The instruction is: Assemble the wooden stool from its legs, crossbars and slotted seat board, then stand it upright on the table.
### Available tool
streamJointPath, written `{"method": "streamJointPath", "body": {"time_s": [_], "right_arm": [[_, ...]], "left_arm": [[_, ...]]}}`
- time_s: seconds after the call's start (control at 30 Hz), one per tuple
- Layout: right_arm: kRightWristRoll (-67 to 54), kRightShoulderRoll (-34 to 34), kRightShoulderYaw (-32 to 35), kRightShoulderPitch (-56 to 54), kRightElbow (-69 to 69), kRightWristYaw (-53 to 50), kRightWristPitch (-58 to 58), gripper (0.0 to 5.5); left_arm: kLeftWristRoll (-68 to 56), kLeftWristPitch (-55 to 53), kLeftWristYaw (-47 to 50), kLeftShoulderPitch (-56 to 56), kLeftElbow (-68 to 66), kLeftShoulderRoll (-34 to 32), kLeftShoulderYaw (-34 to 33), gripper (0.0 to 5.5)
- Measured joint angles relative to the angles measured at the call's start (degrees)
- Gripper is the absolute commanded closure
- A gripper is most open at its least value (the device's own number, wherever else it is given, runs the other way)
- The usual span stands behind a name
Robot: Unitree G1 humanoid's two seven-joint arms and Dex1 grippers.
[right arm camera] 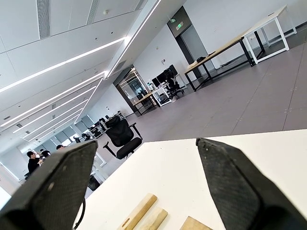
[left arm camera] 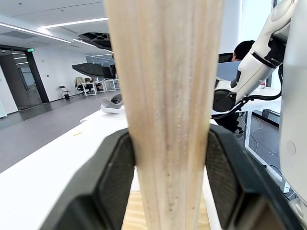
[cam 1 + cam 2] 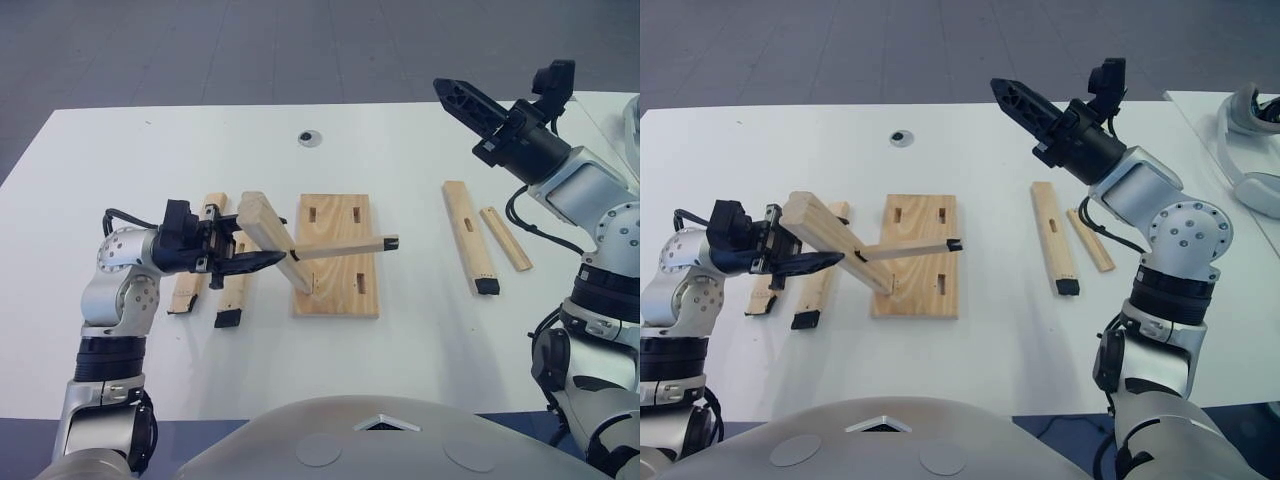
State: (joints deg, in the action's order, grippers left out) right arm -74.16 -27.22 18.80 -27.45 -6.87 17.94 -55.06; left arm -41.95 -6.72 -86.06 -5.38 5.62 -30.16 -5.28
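**Stool leg (image 3: 272,235) may jam at the slot**

It hangs tilted, crossbar (image 3: 345,247) plugged into it, lower end at the seat board (image 3: 340,295), which lies flat on the desk (image 3: 420,350). Your left fingers (image 2: 112,191) are clamped on it. The right fingers (image 1: 53,191) stand apart, raised, holding nothing. Push at this angle and the end likely binds, or the unrestrained board skids.

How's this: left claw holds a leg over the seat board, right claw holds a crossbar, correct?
No: the right claw is open and empty, as the right wrist view shows. The left claw does hold a leg over the seat board.
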Motion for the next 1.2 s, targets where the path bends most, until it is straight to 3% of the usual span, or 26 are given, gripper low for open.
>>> {"method": "streamJointPath", "body": {"time_s": [0.23,0.53,0.83,1.2], "right_arm": [[-0.11,0.32,0.00,0.00,-0.04,-0.20,0.00,1.69],[-0.26,0.84,0.04,0.25,-0.64,-1.19,0.00,1.69],[-0.28,1.04,0.04,0.25,-0.65,-1.33,0.05,1.69],[-0.26,1.27,0.04,0.25,-0.65,-1.33,0.22,1.69]], "left_arm": [[0.44,2.43,-0.75,0.31,-0.96,0.66,1.25,3.44],[0.65,8.52,-0.74,10.77,2.58,3.03,3.80,3.44],[0.02,9.75,1.62,7.69,0.13,0.24,7.51,3.44],[0.00,21.95,5.42,9.17,-1.15,-0.51,12.57,3.44]]}}
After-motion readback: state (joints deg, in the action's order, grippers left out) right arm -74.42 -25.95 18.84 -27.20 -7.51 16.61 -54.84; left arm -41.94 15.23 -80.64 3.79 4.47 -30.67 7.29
